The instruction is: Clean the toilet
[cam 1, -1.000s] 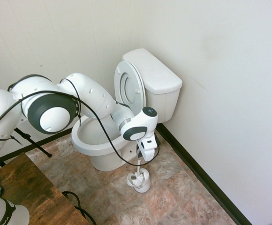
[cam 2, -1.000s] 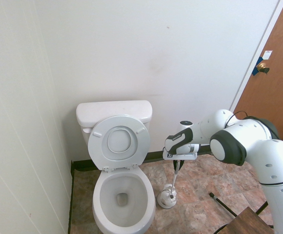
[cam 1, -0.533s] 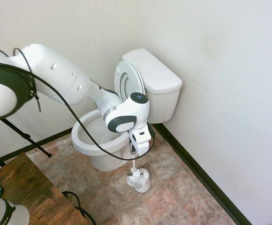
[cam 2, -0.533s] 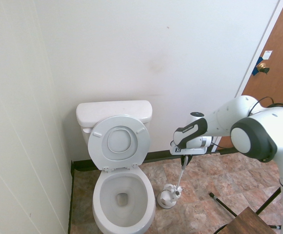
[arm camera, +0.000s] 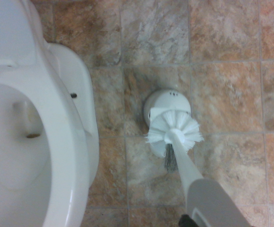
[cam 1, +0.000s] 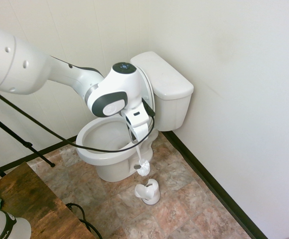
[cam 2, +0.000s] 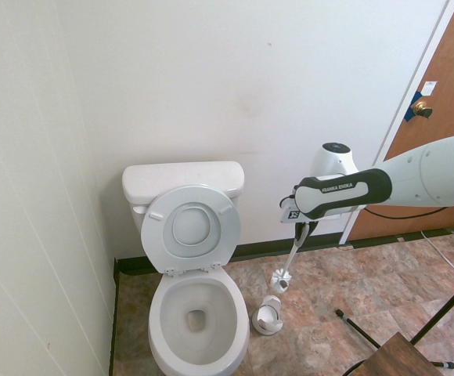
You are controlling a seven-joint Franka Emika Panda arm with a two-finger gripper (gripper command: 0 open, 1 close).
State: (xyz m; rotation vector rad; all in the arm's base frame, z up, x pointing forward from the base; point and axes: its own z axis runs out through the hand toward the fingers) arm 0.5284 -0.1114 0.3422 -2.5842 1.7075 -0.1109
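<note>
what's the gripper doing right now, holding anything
Gripper: shut on the brush, lifted clear of its holder beside the toilet.

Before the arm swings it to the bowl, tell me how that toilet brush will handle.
The toilet brush probably feels light: its handle is thin and plastic-looking. Held only at the top by the pincer, it hangs slightly slanted, so it may sway. The bristle head looks soft, likely to flex against the toilet. The empty holder could tip if nudged.
</note>
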